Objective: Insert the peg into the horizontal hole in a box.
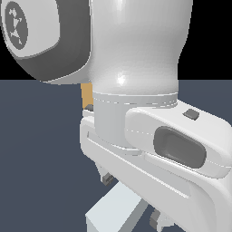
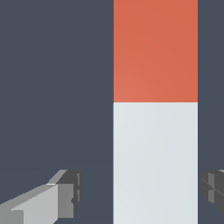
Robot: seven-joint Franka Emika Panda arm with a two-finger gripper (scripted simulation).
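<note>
In the exterior view, the white robot arm (image 1: 136, 90) fills most of the frame, hiding all but a tan sliver of the box (image 1: 86, 96) behind it. The peg (image 1: 115, 210) shows only its pale end, below the arm, cut off by the frame.

In the wrist view, the gripper (image 2: 141, 190) stands apart around the peg's (image 2: 155, 131) grey part, fingers (image 2: 65, 192) not touching it; its red end points away on the dark table (image 2: 52, 87).

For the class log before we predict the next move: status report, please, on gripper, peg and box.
Gripper open, fingers either side of the peg, not touching. Peg lying flat, ungrasped. Box mostly hidden behind the arm; hole not visible.
</note>
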